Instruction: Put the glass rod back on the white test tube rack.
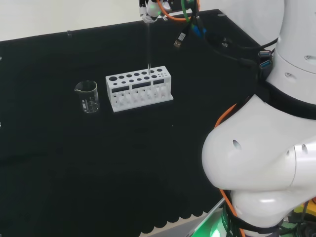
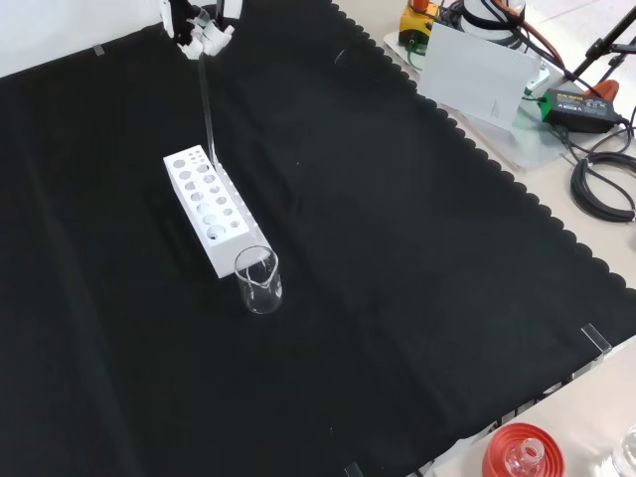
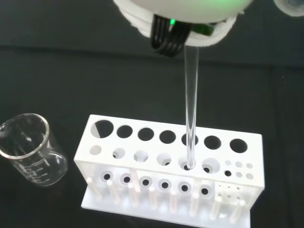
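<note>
We find the hand (image 2: 202,32) at the far edge of the black-clothed desk (image 2: 397,278), its fingertips pinched on the top of the glass rod (image 2: 207,104). The rod hangs nearly upright above the white test tube rack (image 2: 206,210). Its lower tip hangs clear of the rack's top holes. A clear beaker (image 2: 259,279) stands upright just beside the rack's near end in the front view.
</note>
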Action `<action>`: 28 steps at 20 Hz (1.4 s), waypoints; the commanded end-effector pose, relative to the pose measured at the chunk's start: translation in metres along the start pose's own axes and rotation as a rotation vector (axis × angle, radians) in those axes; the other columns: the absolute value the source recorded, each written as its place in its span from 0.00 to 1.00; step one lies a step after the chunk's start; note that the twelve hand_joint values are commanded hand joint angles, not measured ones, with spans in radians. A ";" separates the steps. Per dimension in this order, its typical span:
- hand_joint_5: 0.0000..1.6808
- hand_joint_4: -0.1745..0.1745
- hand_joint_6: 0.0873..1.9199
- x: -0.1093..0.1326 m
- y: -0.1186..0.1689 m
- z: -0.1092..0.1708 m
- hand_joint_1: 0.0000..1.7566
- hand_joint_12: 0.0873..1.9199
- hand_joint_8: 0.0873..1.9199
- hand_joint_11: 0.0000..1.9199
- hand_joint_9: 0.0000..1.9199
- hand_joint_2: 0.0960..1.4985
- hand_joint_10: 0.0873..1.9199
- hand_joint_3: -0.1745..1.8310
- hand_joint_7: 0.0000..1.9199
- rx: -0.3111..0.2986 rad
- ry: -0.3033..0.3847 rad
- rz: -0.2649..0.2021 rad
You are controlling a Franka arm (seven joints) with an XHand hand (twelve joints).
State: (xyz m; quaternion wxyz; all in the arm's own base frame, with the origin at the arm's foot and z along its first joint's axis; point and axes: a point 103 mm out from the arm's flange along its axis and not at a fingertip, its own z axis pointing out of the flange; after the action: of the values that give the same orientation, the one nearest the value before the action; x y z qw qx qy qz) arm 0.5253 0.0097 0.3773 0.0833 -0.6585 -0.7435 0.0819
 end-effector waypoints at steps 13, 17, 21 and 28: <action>0.71 0.00 0.25 -0.013 0.014 0.007 0.76 0.31 0.32 0.81 0.92 0.44 0.13 0.37 0.72 0.022 0.004 0.008; 0.71 0.00 0.25 -0.018 0.023 0.011 0.76 0.31 0.32 0.81 0.92 0.44 0.13 0.37 0.72 0.029 0.004 0.013; 0.70 0.00 0.25 -0.021 0.022 0.014 0.76 0.31 0.32 0.81 0.92 0.44 0.13 0.37 0.72 0.033 0.001 0.020; 0.71 0.00 0.25 -0.028 0.024 0.018 0.76 0.31 0.32 0.81 0.91 0.44 0.13 0.37 0.72 0.034 0.014 0.034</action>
State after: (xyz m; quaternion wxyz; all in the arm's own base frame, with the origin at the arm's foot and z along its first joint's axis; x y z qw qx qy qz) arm 0.5465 -0.0093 0.3553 0.0974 -0.6646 -0.7349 0.0936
